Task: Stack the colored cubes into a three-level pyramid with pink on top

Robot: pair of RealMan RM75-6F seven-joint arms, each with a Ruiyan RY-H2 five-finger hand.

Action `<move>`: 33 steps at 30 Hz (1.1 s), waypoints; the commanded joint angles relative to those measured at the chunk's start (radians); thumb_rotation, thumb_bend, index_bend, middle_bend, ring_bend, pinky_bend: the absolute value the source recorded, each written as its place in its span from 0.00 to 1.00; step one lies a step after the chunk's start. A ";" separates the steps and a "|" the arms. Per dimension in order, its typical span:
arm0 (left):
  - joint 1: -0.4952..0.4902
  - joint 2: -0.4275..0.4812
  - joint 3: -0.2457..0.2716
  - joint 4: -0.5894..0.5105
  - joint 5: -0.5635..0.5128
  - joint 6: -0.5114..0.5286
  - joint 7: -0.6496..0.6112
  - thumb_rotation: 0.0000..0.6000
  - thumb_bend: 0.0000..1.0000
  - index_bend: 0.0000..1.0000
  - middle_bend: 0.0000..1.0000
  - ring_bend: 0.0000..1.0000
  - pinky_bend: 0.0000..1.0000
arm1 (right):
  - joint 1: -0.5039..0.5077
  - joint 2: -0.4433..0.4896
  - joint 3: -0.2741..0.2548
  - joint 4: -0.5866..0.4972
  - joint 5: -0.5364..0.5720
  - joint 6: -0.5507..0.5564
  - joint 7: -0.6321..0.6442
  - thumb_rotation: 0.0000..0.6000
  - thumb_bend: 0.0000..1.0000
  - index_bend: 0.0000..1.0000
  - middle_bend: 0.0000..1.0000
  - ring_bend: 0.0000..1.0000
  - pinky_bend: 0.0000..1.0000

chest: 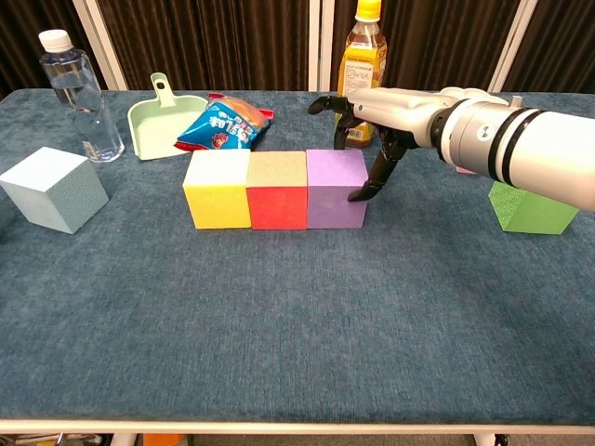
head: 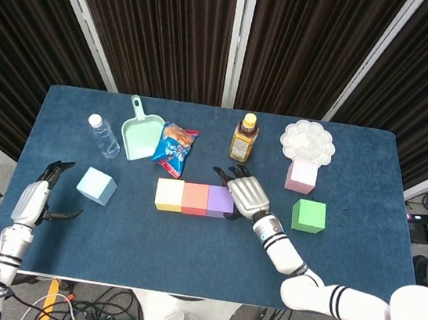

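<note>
A yellow cube [head: 169,194] [chest: 218,189], a red cube [head: 195,198] [chest: 277,189] and a purple cube [head: 220,200] [chest: 336,187] stand touching in a row mid-table. My right hand [head: 246,194] [chest: 390,113] is open beside the purple cube's right face, thumb at the cube's front and fingers at its back. The green cube [head: 308,216] [chest: 528,207] sits to the right, the pink cube [head: 301,175] behind it. A light blue cube [head: 96,185] [chest: 54,189] lies at the left. My left hand [head: 38,196] hangs open over the table's left side.
Along the back stand a water bottle [head: 103,135] [chest: 78,93], a mint dustpan [head: 141,133] [chest: 166,118], a snack bag [head: 175,149] [chest: 224,123], an amber bottle [head: 244,137] [chest: 363,58] and a white palette dish [head: 307,142]. The amber bottle is just behind my right hand.
</note>
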 commanded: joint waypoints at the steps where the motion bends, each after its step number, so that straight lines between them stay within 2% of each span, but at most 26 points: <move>1: 0.000 0.000 0.000 0.000 0.000 0.000 -0.001 1.00 0.11 0.11 0.10 0.00 0.13 | 0.000 -0.001 0.000 0.000 0.000 0.000 0.003 1.00 0.27 0.00 0.65 0.09 0.00; 12: 0.000 0.001 0.000 0.003 -0.004 -0.006 -0.002 1.00 0.11 0.11 0.10 0.00 0.13 | 0.010 -0.016 -0.002 0.021 0.002 -0.005 0.001 1.00 0.27 0.00 0.65 0.09 0.00; 16: 0.000 0.001 0.000 0.004 -0.005 -0.007 -0.002 1.00 0.11 0.11 0.10 0.00 0.13 | 0.013 -0.017 -0.003 0.025 0.004 -0.009 0.000 1.00 0.23 0.00 0.63 0.09 0.00; 22: 0.000 0.001 0.000 0.004 -0.002 -0.007 -0.002 1.00 0.11 0.11 0.10 0.00 0.13 | 0.016 -0.004 -0.005 0.017 -0.003 -0.027 0.015 1.00 0.11 0.00 0.37 0.04 0.00; 28: 0.000 0.002 0.001 0.001 0.001 -0.006 -0.001 1.00 0.11 0.11 0.10 0.00 0.13 | 0.017 0.009 -0.010 0.008 -0.011 -0.039 0.025 1.00 0.09 0.00 0.25 0.00 0.00; 33: -0.003 0.002 0.002 -0.003 0.003 -0.008 0.003 1.00 0.11 0.11 0.10 0.00 0.13 | 0.018 0.015 -0.016 0.005 -0.009 -0.042 0.022 1.00 0.08 0.00 0.19 0.00 0.00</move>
